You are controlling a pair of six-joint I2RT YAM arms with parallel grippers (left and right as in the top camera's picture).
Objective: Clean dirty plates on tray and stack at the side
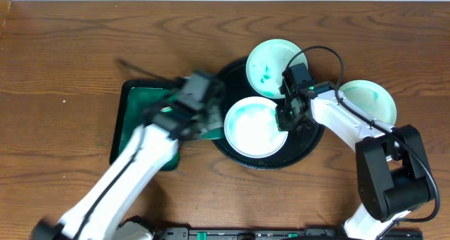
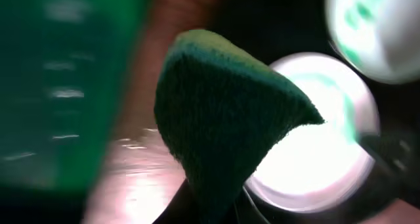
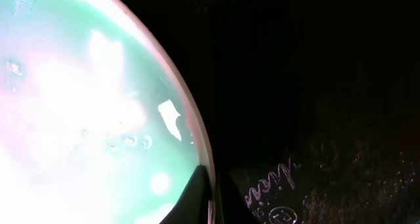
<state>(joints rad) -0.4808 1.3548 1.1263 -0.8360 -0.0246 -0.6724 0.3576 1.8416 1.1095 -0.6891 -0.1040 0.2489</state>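
On the large round glossy black tray (image 1: 301, 147), right jaws pinch the rim of a teal-smeared round white plate (image 1: 256, 127); left jaws clamp a dark green sponge (image 2: 223, 125) near it.

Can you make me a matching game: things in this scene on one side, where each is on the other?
1 sponge
2 front plate
3 speckled plate
4 pale plate

A on the table, right of the round tray
B in the left fingers
C rim between the right fingers
D at the round tray's far edge

Pairs: 1-B, 2-C, 3-D, 4-A
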